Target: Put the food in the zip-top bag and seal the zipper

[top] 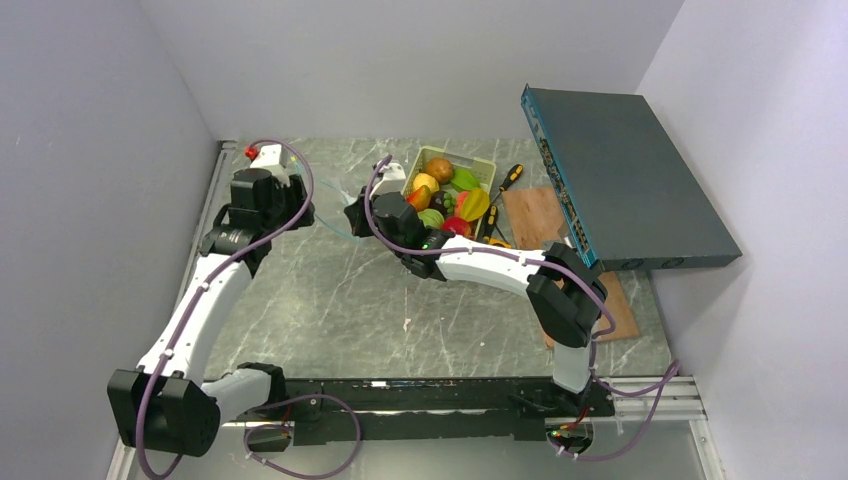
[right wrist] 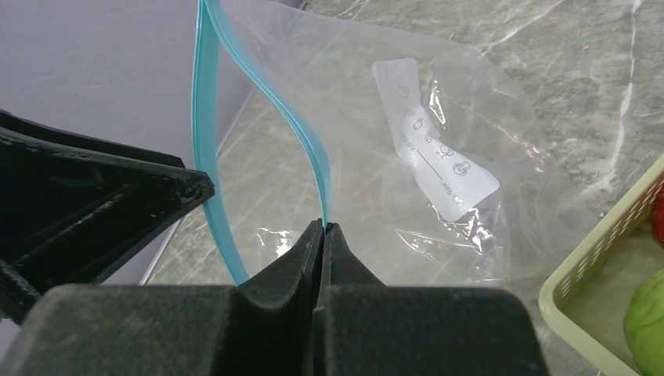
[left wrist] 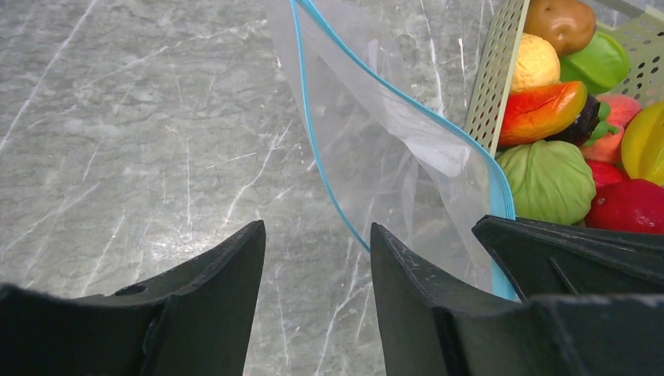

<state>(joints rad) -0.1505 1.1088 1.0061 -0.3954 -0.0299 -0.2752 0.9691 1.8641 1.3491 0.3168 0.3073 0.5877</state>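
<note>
The clear zip-top bag (top: 330,215) hangs with its mouth open between my two grippers, left of the basket. It also shows in the left wrist view (left wrist: 391,141) and the right wrist view (right wrist: 423,157). My right gripper (right wrist: 323,225) is shut on one lip of the light blue zipper (right wrist: 309,149). My left gripper (left wrist: 317,235) is open and empty, with the other lip of the zipper (left wrist: 313,149) running by its right finger (left wrist: 415,298). The food (top: 447,190), several glossy toy fruits and vegetables (left wrist: 548,180), lies in the pale green basket (left wrist: 493,70).
The basket (top: 418,160) stands at the back, with its corner in the right wrist view (right wrist: 603,258). Screwdrivers (top: 510,178) and a wooden board (top: 535,215) lie to its right. A large dark teal flat box (top: 625,180) leans over the right side. Walls close in on the left and back.
</note>
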